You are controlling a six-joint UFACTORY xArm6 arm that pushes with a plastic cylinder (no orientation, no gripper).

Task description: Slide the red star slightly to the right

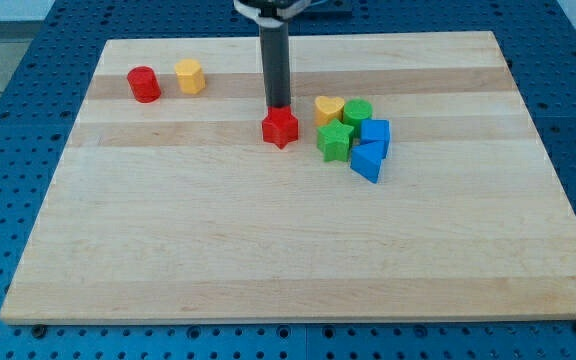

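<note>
The red star (280, 127) lies on the wooden board (268, 240) a little above the middle. My tip (277, 105) stands right at the star's upper edge, touching or almost touching it. The dark rod rises from there to the view's top. To the star's right, a small gap away, sits a cluster: a green star (334, 141), a yellow heart (329, 108), a green cylinder (357, 112), a blue cube (375, 133) and a blue triangular block (367, 160).
A red cylinder (144, 84) and a yellow hexagonal block (190, 76) sit near the board's upper left. The board rests on a blue perforated table (8, 120).
</note>
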